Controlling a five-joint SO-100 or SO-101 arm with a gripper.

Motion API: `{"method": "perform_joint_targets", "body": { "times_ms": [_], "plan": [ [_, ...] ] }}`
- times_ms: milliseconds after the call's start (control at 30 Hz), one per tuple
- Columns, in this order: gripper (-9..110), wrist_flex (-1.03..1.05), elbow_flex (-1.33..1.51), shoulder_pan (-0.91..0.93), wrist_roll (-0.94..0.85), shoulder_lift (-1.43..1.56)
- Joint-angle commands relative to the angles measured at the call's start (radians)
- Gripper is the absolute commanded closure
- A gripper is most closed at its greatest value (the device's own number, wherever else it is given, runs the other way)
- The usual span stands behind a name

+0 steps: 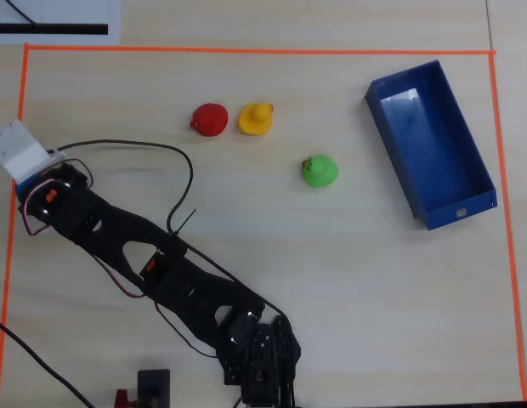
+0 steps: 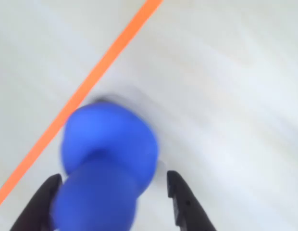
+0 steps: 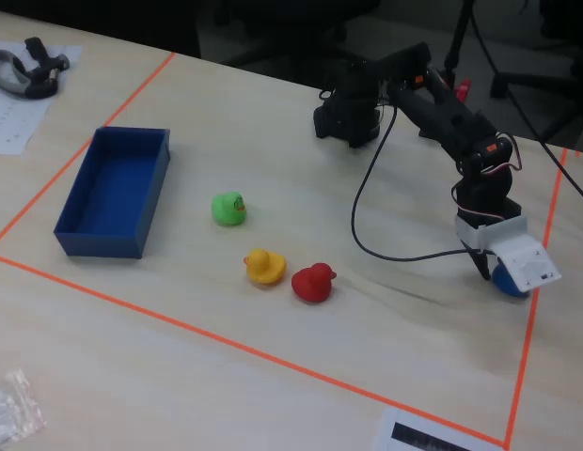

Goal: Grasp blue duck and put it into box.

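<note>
The blue duck (image 2: 108, 159) lies on the table beside the orange tape line, between my jaws in the wrist view. My gripper (image 2: 113, 175) is open around it: the left finger (image 2: 41, 204) touches the duck and the right finger (image 2: 180, 199) stands a little apart from it. In the fixed view the gripper (image 3: 494, 274) points down at the duck (image 3: 506, 282) near the right tape line. In the overhead view the gripper (image 1: 25, 174) is at the far left and covers the duck. The dark-blue box (image 1: 455, 212) is empty at the far right and also shows in the fixed view (image 3: 99, 240).
A red duck (image 1: 210, 120), a yellow duck (image 1: 256, 119) and a green duck (image 1: 319, 171) stand between the gripper and the box. The arm (image 1: 161, 263) and its cables lie across the lower left. Orange tape (image 1: 246, 49) borders the work area.
</note>
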Motion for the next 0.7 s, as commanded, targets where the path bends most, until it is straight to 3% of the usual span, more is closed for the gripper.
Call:
{"method": "perform_joint_targets", "body": {
  "times_ms": [0,267,333,433,667],
  "plan": [
    [71,-0.028,-0.100,0.025,-0.017,-0.026],
    [72,-0.031,-0.147,0.043,-0.011,-0.084],
    [78,-0.031,-0.149,0.044,-0.018,-0.086],
    [101,-0.032,-0.155,0.049,-0.012,-0.086],
    [101,-0.021,-0.138,0.106,0.037,0.031]
  ]
}}
